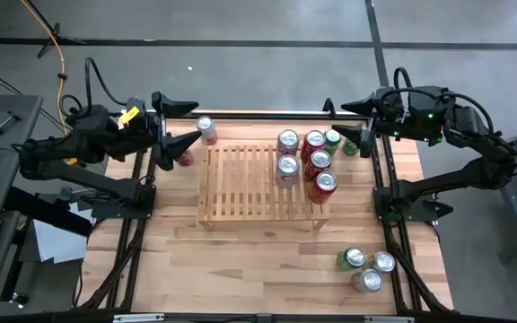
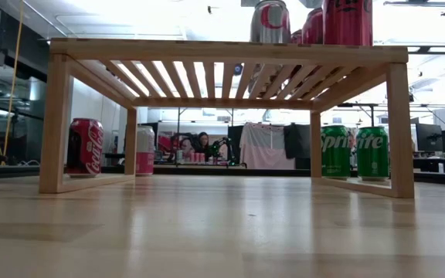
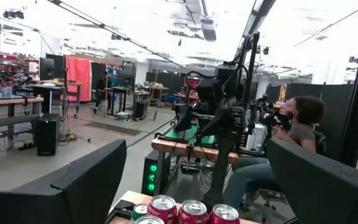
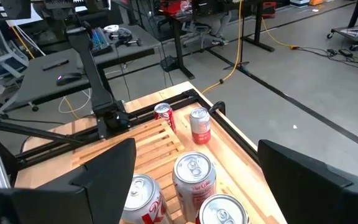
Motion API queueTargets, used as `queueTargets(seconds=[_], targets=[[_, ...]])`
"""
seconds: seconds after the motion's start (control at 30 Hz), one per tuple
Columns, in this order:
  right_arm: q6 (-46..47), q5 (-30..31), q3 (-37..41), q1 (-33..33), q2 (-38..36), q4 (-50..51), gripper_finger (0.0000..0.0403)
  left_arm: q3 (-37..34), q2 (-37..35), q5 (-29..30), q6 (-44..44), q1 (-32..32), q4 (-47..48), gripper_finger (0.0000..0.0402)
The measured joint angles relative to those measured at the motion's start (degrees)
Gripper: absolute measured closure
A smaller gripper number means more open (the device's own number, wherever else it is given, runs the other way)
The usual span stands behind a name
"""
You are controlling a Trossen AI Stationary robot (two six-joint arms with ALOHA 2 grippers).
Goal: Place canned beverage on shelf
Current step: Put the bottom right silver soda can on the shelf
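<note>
**Grippers wide and empty beside the shelf**

Left gripper [image 1: 174, 136] hangs open, holding nothing, near the low slatted light-wood shelf [image 1: 240, 184]'s left far corner. Right gripper [image 1: 353, 121] waits open past the right far corner. A pink-and-silver can [image 1: 206, 130] stands upright on the table just beside the shelf's left far corner. Grip it mid-body; the shelf's left slats look free.

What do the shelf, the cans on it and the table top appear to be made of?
Shelf: light, unpainted wood, seemingly; grain and parallel slats show.
Cans: probably aluminium; shiny silver lids with pull tabs, printed glossy sides.
Table top: wood planks, apparently varnished; visible strips and a soft sheen.
</note>
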State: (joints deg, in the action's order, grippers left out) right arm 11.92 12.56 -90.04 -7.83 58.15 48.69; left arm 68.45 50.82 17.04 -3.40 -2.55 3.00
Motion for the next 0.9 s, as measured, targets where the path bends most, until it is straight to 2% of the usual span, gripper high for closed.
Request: queueTargets(seconds=[0.17, 0.67, 0.9], targets=[[-0.4, 0.0, 0.0, 0.0, 0.0, 0.0, 0.0081, 0.0, 0.4, 1.7, 0.0, 0.0, 0.2, 0.0021], [-0.4, 0.1, 0.0, 0.0, 0.0, 0.0, 0.0081, 0.0, 0.4, 1.8, 0.0, 0.0, -0.3, 0.0021], [-0.4, 2.0, 0.0, 0.0, 0.0, 0.9, 0.0081, 0.0, 0.4, 1.8, 0.0, 0.0, -0.3, 0.0021]])
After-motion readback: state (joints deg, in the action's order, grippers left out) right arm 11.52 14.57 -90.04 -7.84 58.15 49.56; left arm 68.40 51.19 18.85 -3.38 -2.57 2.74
